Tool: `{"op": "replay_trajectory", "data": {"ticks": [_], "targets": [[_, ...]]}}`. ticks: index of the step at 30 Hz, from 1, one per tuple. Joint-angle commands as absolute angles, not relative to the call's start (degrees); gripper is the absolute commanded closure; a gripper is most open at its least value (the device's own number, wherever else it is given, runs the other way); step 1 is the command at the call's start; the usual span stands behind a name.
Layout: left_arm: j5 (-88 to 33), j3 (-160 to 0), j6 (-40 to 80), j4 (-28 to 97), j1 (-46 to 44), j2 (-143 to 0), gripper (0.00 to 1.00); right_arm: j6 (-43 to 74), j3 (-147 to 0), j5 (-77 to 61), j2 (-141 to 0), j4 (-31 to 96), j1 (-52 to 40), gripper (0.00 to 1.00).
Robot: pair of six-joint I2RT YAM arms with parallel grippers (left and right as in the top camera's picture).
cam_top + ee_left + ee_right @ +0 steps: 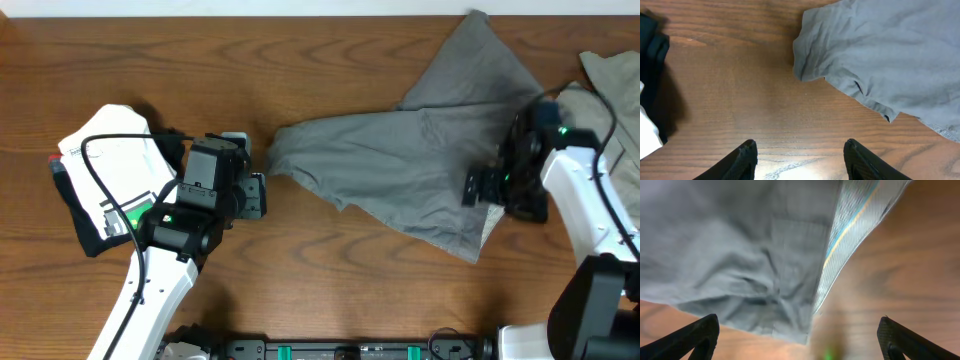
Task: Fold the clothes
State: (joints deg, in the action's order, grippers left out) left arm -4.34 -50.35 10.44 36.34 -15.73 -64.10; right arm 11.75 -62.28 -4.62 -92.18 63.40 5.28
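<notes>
Left gripper (800, 146) hangs open and empty over the table (740, 90), just short of the shorts' (400, 170) crumpled end. Right gripper (797, 322) gapes wide, empty, above their other end. Shorts sprawl mid-table, one leg pointing far.

Brown wood-grain table (330, 270): flat, grain running left to right. White-and-black folded fabric bundle (115, 128): rests on table near left edge, white layer uppermost, black layer beneath. Pale strip (300, 7): along far table edge.
</notes>
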Motion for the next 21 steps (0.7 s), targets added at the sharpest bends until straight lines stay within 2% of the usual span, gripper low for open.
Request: {"op": "replay_trajectory", "data": {"ticks": [1, 10, 13, 14, 15, 18, 21], "targets": [[-4.51, -50.87, 10.11, 36.38, -15.33, -64.36, 0.42, 15.73, -56.4, -7.66, -91.94, 61.43, 5.19, 0.01], [-4.51, -50.85, 10.11, 36.34, -15.33, -64.36, 0.42, 15.9, -43.46, -14.96, -91.94, 48.69, 4.84, 0.02], [-4.51, -50.87, 10.11, 36.34, -15.33, -64.36, 0.42, 16.78, -40.36, -15.27, -91.94, 45.65, 4.84, 0.05], [-4.51, -50.87, 10.11, 36.34, -15.33, -64.36, 0.42, 17.06, -39.59, -15.31, -91.94, 44.66, 4.84, 0.13], [-4.51, -50.87, 10.11, 36.36, -15.33, -64.36, 0.42, 17.21, -38.83, -15.46, -91.94, 43.48, 4.84, 0.32], [-4.51, -50.87, 10.11, 36.36, -15.33, -64.36, 0.42, 17.21, -37.91, -16.16, -91.94, 40.32, 4.86, 0.99], [-4.51, -50.87, 10.11, 36.36, -15.33, -64.36, 0.42, 17.17, -38.06, -16.1, -91.77, 38.46, 4.86, 0.99]]}}
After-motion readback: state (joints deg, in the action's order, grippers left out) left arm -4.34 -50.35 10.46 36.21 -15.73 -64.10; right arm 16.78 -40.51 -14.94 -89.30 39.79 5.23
